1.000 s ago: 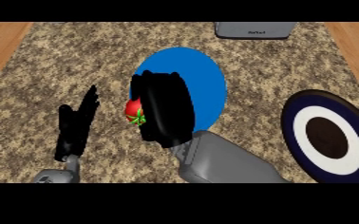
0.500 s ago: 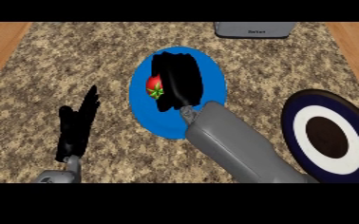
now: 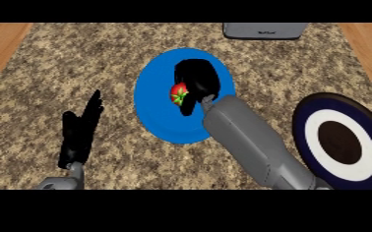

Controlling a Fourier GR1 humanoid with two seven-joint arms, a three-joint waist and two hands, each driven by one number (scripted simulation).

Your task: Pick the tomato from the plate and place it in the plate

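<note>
A red tomato (image 3: 178, 94) with a green stem shows at the left edge of my right hand (image 3: 198, 81), which is curled round it over the middle of the blue plate (image 3: 156, 118). Only the right edge of the tomato is hidden by the hand; I cannot tell whether it touches the plate. My right forearm crosses the plate's lower right part. A second plate (image 3: 312, 123), dark navy with a white ring and dark centre, lies at the right edge. My left hand (image 3: 78, 133) rests open at the lower left, fingers up, apart from both plates.
A grey appliance (image 3: 263, 30) stands at the counter's far edge, beyond the blue plate. Wooden strips border the speckled counter (image 3: 73, 64) at the far left and right.
My right hand has carried the tomato up and rightward, from the blue plate's left rim to over its middle. The left hand has stayed still.
</note>
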